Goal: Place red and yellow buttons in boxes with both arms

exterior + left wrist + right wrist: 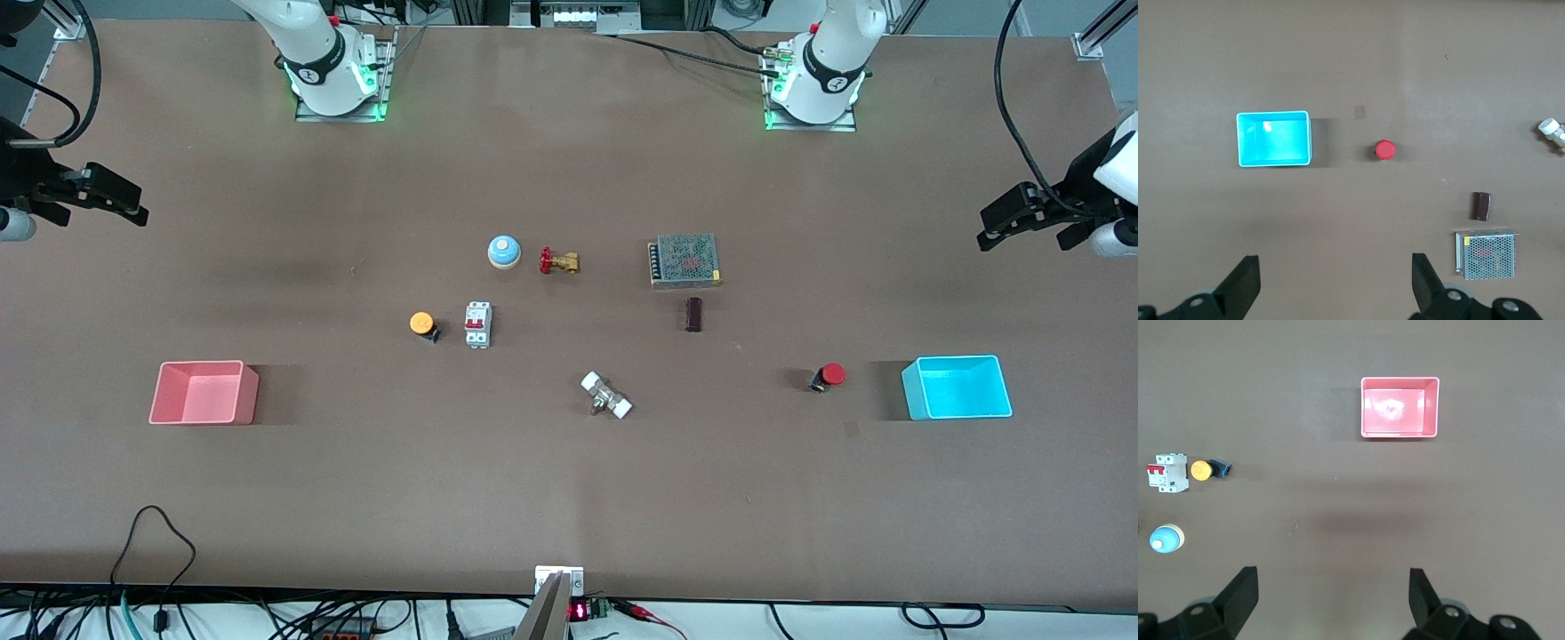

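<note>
Buttons sit on my table, the red button (831, 374) just beside the cyan box (957, 388), the yellow button (422, 324) well apart from the pink box (203, 392), while left gripper (1335, 283) and right gripper (1333, 600) hang wide open, empty.

A broad brown, matte bench (569, 498) fills nearly the whole front view. Soft shadows lie on it beside the objects it carries. Along the bench's edge nearest the front camera runs a tangle of black cables (151, 569), with one loop lying up on the bench surface, and a small module with a red digit display (578, 612) sits just beside a white bracket (558, 576). Green light glows (338, 111) on the bench near its farthest edge, where silver aluminium frame rails (1098, 31) stand at the corners.
</note>
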`<state>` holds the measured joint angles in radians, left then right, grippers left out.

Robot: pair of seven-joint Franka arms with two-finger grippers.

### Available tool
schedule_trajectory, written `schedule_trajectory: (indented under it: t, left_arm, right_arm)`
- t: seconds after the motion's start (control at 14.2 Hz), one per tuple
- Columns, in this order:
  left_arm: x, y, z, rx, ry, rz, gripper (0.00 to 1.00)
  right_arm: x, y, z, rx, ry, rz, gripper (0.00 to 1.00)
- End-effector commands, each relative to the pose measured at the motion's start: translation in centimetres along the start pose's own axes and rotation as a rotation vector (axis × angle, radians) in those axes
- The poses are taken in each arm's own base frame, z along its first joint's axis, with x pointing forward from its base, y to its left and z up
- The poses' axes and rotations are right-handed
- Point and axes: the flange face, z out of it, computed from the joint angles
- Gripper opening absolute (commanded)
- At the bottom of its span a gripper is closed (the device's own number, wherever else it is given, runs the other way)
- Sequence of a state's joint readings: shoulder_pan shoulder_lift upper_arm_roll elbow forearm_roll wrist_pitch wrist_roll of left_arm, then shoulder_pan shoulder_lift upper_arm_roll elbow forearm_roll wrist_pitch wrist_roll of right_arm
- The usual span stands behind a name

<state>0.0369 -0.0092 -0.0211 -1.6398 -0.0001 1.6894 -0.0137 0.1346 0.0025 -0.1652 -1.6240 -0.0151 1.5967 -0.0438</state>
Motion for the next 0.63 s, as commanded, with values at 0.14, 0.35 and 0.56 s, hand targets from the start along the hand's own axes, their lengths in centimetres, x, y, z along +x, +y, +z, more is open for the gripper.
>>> schedule_trajectory:
  t: [0.14, 0.35, 0.56]
  left_arm:
    - [0.1, 0.0, -0.4, -0.015, -0.002, -0.007, 1.00]
    - [0.1, 0.0, -0.3, -0.015, -0.004, -0.007, 1.00]
    - [0.5, 0.0, 0.5, -0.017, -0.013, -0.008, 1.00]
  right_arm:
    - [-0.4, 0.0, -0.7, -0.002, 0.000, -0.008, 1.00]
    - [0.1, -0.3, 0.1, 0.002, -0.007, -0.002, 1.00]
    - [1.7, -1.0, 2.9, 0.030, -0.049, -0.004, 1.00]
